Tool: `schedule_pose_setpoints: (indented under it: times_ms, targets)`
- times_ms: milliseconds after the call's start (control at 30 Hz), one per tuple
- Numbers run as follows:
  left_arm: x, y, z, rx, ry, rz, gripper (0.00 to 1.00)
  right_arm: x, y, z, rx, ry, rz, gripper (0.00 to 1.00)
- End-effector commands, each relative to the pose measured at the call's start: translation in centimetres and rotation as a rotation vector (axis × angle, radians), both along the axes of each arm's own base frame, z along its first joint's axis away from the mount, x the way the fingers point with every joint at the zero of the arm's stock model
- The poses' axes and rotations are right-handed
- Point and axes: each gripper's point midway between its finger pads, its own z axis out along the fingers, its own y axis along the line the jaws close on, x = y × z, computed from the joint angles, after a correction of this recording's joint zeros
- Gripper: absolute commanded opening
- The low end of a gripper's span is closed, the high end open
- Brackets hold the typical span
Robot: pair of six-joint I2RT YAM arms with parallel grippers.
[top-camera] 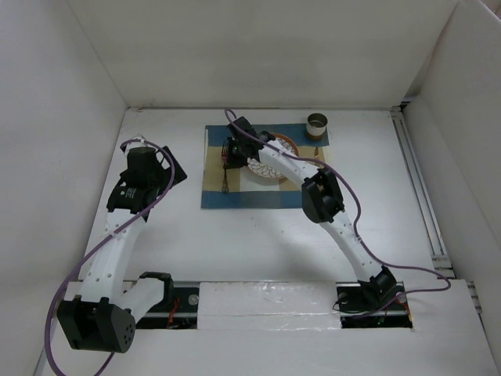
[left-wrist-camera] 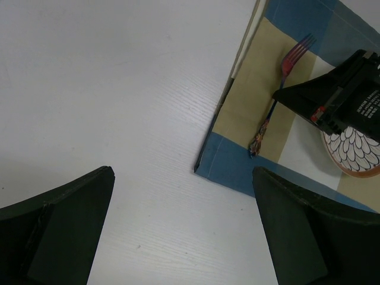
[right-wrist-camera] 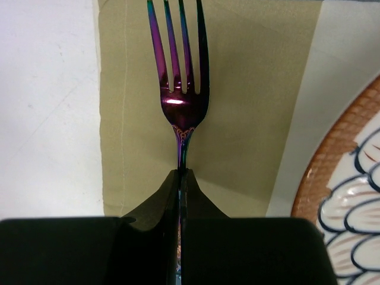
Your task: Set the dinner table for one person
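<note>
The fork (right-wrist-camera: 178, 107) is glossy polished metal with a purple-green sheen. The placemat (right-wrist-camera: 237, 89) is matt cloth, the plate (right-wrist-camera: 350, 202) looks glazed, and the dinner table (left-wrist-camera: 119, 89) is matt white, faintly grained.

Fork (right-wrist-camera: 178, 98): handle hidden behind the right hand (right-wrist-camera: 180, 181); tine tips cut off at the top edge.
Plate (right-wrist-camera: 347, 196): cut by the right wrist view's edge; from above, partly covered by the right arm (top-camera: 293, 168).
Cup (top-camera: 317, 124): contents too small to tell.
Left hand (left-wrist-camera: 183, 175): fingers cut by the bottom edge.

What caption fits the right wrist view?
Right gripper shut on the iridescent fork's neck over the placemat's tan stripe, patterned plate at right.
</note>
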Motion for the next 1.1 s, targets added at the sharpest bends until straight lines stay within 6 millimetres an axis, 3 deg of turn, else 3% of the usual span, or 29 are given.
schedule_pose_setpoints:
  times_ms: [0, 367, 600, 700, 867, 900, 1067]
  targets:
    - [0.4, -0.1, 0.6, 0.006, -0.029, -0.015, 1.00, 0.8, 1.4, 1.0, 0.040, -0.053, 0.029, 0.01]
    - [0.3, -0.2, 0.8, 0.000, -0.038, -0.022, 1.00, 0.8, 1.4, 0.8, 0.036, -0.058, 0.035, 0.09]
    - [0.3, -0.2, 0.8, 0.000, -0.038, -0.022, 1.00, 0.9, 1.4, 1.3, 0.041, -0.065, 0.035, 0.27]
    - [0.2, -0.2, 0.4, 0.000, -0.028, -0.022, 1.00, 0.9, 1.4, 3.2, 0.060, -0.088, 0.035, 0.34]
    - [0.2, -0.2, 0.4, 0.000, -0.028, -0.022, 1.00, 0.6, 1.0, 6.6, 0.084, -0.120, 0.021, 0.36]
    - [0.2, -0.1, 0.4, 0.006, -0.029, -0.015, 1.00, 0.4, 0.8, 8.3, 0.098, -0.136, 0.021, 0.50]
    - [0.1, 0.7, 0.9, 0.027, -0.040, 0.027, 1.00, -1.1, -0.8, 13.9, 0.105, -0.203, 0.001, 0.51]
